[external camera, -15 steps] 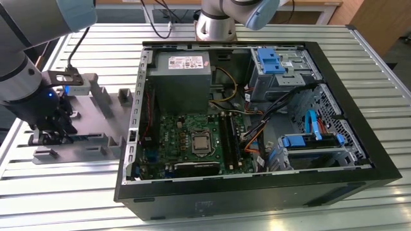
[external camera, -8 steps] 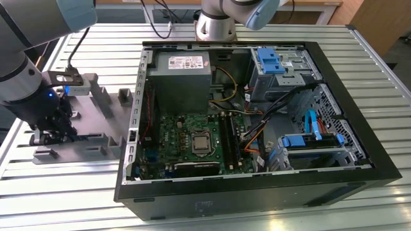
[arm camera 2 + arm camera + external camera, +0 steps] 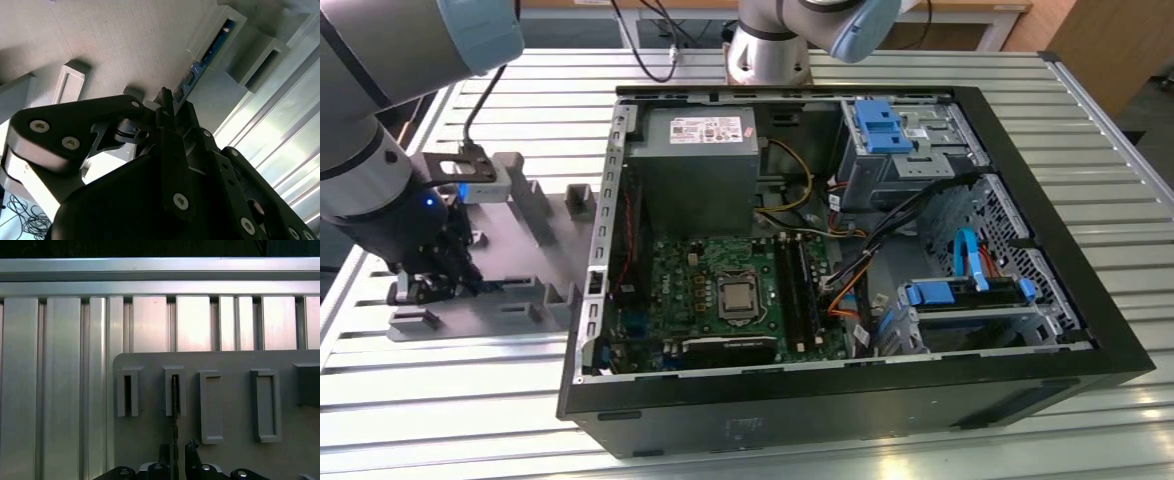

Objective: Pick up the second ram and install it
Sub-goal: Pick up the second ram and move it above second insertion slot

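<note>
The ram (image 3: 175, 405) stands on edge between the fingers (image 3: 192, 447), in a slot of the grey holder (image 3: 235, 365) on the slatted aluminium table (image 3: 60, 365). The gripper (image 3: 176, 451) straddles it, slightly open, with a gap either side.

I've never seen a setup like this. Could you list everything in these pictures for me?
computer case: one, black, open, on the table
motherboard: one, green, inside the case
power supply: one, grey, inside the case
drive-bay latches: two, bright blue, inside the case toward the exterior view's right
holder plate: one, grey, slotted, on the exterior view's left of the case
ram: one, blue-green, standing in a plate slot
table: one, silver slats
arms: two, grey, one above the plate
end effector: one, black, slightly open, straddling the ram
</note>
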Robot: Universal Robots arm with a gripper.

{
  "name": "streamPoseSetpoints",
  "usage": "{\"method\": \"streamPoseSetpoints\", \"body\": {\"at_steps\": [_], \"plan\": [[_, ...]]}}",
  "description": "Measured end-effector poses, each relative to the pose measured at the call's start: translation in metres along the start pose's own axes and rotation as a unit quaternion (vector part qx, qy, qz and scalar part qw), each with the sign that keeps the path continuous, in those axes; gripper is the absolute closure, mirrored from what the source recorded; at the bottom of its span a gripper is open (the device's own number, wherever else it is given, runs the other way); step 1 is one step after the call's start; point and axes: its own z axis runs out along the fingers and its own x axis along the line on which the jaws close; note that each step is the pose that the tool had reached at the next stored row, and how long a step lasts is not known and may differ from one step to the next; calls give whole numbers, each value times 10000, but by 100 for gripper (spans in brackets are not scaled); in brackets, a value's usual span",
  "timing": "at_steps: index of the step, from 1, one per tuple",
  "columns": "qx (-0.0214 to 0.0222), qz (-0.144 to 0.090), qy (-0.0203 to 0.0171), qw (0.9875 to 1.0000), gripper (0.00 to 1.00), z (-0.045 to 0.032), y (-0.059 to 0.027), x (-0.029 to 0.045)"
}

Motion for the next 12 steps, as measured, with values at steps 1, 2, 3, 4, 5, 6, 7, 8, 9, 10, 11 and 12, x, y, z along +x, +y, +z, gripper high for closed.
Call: {"method": "streamPoseSetpoints", "body": {"at_steps": [1,2,3,4,5,6,7,8,9,10,11,12], "plan": [[0,0,0,10000,74,2,1,0],[-1,-1,1,10000,74,3,1,1],[0,0,0,10000,74,4,6,1],[0,0,0,10000,74,6,12,1],[0,0,0,10000,74,6,22,1],[0,0,0,10000,74,6,34,1],[-1,0,0,10000,74,8,40,1],[0,-1,0,10000,74,11,41,2],[0,-1,0,10000,74,14,41,2],[-1,-1,0,10000,74,16,42,2],[-1,0,0,10000,74,18,42,2],[0,0,0,10000,74,20,42,2]]}}
